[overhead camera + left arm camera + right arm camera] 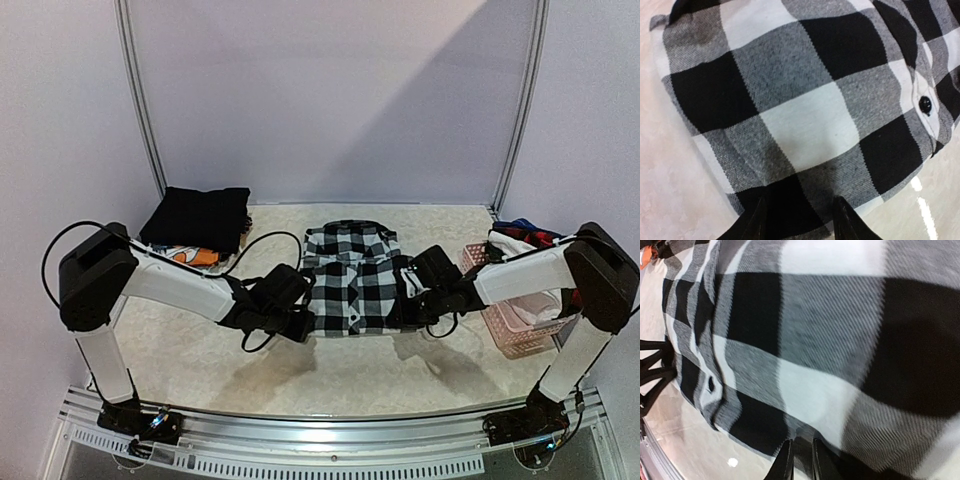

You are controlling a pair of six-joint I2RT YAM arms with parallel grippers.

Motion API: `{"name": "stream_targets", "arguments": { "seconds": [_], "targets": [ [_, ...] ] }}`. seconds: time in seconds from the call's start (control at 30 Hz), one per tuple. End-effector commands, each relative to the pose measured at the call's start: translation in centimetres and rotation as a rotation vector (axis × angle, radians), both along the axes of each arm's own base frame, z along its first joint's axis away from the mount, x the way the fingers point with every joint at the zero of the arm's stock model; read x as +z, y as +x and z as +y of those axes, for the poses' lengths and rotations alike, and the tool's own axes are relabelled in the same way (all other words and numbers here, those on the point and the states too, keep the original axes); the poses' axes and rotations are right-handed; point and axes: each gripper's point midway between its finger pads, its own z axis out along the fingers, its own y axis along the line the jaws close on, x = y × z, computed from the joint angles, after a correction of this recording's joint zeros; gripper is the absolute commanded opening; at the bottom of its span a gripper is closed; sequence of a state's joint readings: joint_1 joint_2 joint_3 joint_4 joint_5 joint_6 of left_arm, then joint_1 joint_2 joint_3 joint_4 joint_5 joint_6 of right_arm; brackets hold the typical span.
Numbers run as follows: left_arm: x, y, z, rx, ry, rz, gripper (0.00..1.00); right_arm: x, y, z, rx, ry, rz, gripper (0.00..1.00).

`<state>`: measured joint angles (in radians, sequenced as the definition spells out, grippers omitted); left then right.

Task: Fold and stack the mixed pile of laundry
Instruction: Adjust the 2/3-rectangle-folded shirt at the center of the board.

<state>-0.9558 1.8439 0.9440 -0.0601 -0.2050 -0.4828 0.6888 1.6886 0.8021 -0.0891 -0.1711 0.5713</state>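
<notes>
The black-and-white checked shirt (pixel 352 278) lies flat in the middle of the table. My left gripper (pixel 298 320) is at its near left corner. In the left wrist view (pixel 800 220) its jaws stand wide apart, straddling the shirt's (pixel 800 105) near edge. My right gripper (pixel 410 310) is at the near right edge. In the right wrist view (pixel 801 457) it is slightly open at the shirt's edge. A folded plain black garment (pixel 198 216) lies at the back left with an orange printed piece (pixel 190 256) beside it.
The pink perforated basket (pixel 520 325) stands at the right, behind my right arm, with red/navy plaid cloth (pixel 526 232) and white cloth in it. My left arm's black cable (pixel 262 240) loops above the table by the black garment. The left gripper's fingers (pixel 652 372) show at the right wrist view's left edge.
</notes>
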Motion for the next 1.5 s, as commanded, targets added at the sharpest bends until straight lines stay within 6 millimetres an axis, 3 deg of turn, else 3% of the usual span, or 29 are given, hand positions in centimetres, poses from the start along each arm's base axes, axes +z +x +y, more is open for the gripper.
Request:
{"name": "stream_targets", "arguments": {
  "seconds": [0.0, 0.07, 0.2, 0.3, 0.4, 0.6, 0.77, 0.9, 1.03, 1.1, 1.33, 1.47],
  "targets": [
    [-1.4, -1.8, 3.2, 0.034, 0.119, 0.037, 0.47, -1.6, -2.0, -4.8, -0.088, -0.161, 0.061, 0.15],
    [-0.6, -2.2, 3.4, 0.041, 0.134, 0.027, 0.47, -0.9, -2.0, -5.0, -0.095, -0.166, 0.052, 0.15],
    [3.0, -2.8, 3.2, 0.045, 0.144, -0.035, 0.5, 2.1, -1.5, -4.9, -0.1, -0.144, 0.004, 0.16],
    [5.2, -2.9, 2.3, 0.024, 0.114, -0.061, 0.56, 5.0, -0.3, -4.4, -0.1, -0.114, -0.061, 0.17],
    [6.2, -2.5, 1.5, 0.014, 0.097, -0.078, 0.58, 6.4, 1.1, -3.6, -0.088, -0.106, -0.094, 0.17],
    [6.7, -1.1, 0.0, 0.004, 0.097, -0.102, 0.57, 6.3, 5.5, -3.7, -0.121, -0.112, -0.091, 0.15],
    [7.5, 1.5, -1.2, 0.001, 0.077, -0.108, 0.56, 4.1, 9.0, -4.1, -0.125, -0.133, -0.054, 0.13],
    [6.5, 4.1, -1.0, 0.016, 0.064, -0.065, 0.54, 1.0, 10.2, -3.7, -0.103, -0.137, 0.003, 0.12],
    [5.1, 5.6, -0.7, 0.016, 0.047, -0.035, 0.53, -2.4, 10.1, -3.8, -0.097, -0.163, 0.063, 0.12],
    [4.2, 6.2, -0.2, 0.025, 0.053, -0.022, 0.53, -2.9, 10.1, -4.0, -0.103, -0.176, 0.071, 0.12],
    [0.6, 7.3, 0.5, 0.022, 0.06, 0.029, 0.51, -1.0, 10.1, -4.3, -0.114, -0.182, 0.05, 0.12],
    [0.5, 7.7, 1.1, 0.034, 0.081, 0.023, 0.51, 1.5, 10.1, -4.3, -0.115, -0.169, 0.021, 0.12]
  ]
}}
